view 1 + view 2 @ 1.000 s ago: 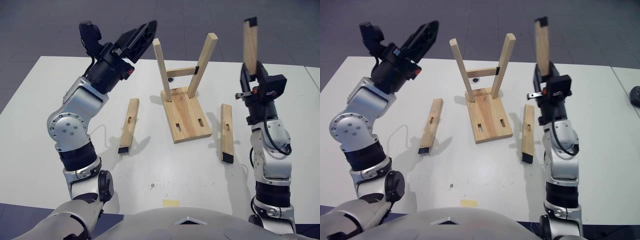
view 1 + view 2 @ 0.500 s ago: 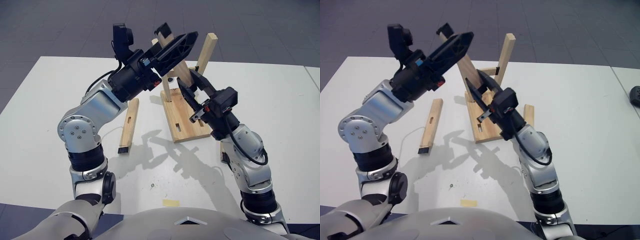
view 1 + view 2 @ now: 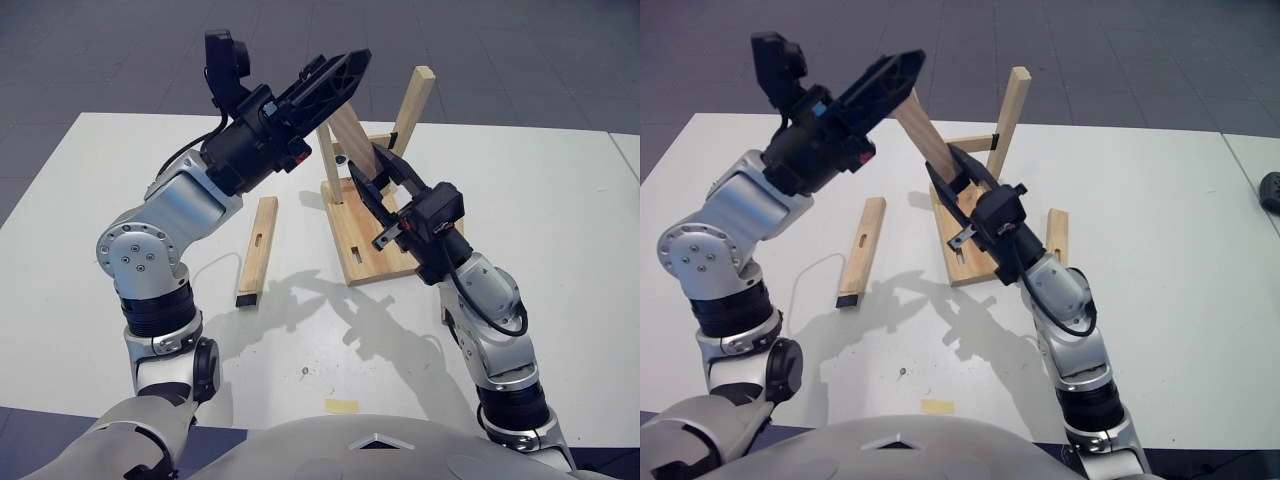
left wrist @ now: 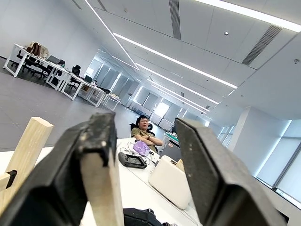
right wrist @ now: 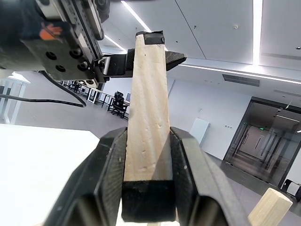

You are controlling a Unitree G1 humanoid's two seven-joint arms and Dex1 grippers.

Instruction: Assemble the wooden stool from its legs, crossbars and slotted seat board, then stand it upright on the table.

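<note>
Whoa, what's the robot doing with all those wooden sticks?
It's building a stool. Its right tool grips a wooden crossbar and holds it tilted up in the air. The open left tool sits around that crossbar's top end. On the table, the seat board lies flat with two legs standing up out of it. One spare leg lies left of the board, and a second spare leg lies right of it.
</note>
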